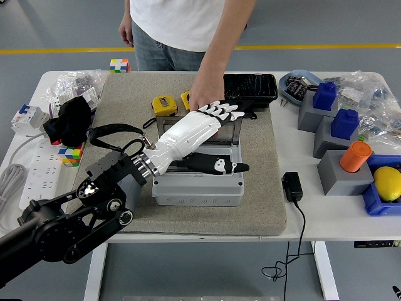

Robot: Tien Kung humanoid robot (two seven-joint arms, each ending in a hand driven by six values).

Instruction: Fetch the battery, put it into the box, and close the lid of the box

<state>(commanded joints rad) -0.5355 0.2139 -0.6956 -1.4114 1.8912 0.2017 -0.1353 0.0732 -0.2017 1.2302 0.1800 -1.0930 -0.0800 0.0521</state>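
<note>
While the left hand (pixel 210 125) hangs over the grey box (pixel 197 185) in the head view, its white fingers (pixel 224 111) are spread flat and hold nothing, and the black thumb (pixel 216 167) juts out low across the box's open mouth. No battery shows anywhere in that opening; the hand covers most of the inside, so by the look of it the battery lies down in the box, hidden under the palm, though that is a judgement and not something seen. What the coming move turns on is the lid (pixel 229 128): it stands up along the far edge of the box, its long side running left to right, and the fingertips sit right at its top rim, pointing away and to the right. The person's hand (pixel 205 99) rests just behind that same rim from the far side, very near the robot's fingers. Only the left arm is close; the right one is out of view, so the closing falls to the left, and it looks to need a pull of the lid toward the near edge.
</note>
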